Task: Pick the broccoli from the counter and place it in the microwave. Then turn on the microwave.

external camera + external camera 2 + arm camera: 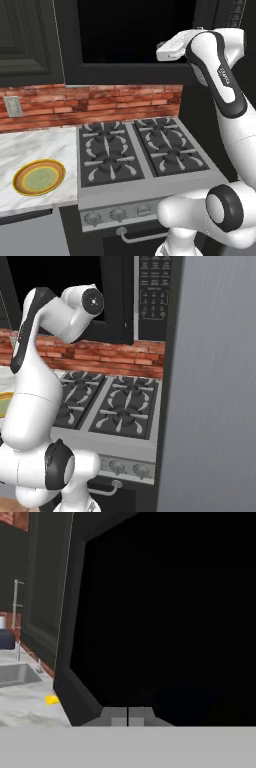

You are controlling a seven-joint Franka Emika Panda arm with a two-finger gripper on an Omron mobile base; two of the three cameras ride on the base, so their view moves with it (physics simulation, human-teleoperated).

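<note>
- Up high, the arm reaches toward the microwave (pixel 135 30) above the stove (pixel 142 150); its white wrist is level with the dark glass door.
- Tool (pixel 128 716): in the hand view the two finger tips sit touching, closed, with nothing visible between them. No floret in its grip as far as I can tell.
- Broccoli: can't place it for certain. A small yellow speck (pixel 51 700) lies on the marble table (pixel 25 704) near the sink (pixel 17 674), too small to identify.
- Yellow plate (pixel 39 177) on the table left of the stove holds nothing.
- Risk, my guess: starting the microwave with nothing inside, if the floret was never loaded.
- Risk: closed tips may slide off the button panel (pixel 154 296) or press the wrong key.
</note>
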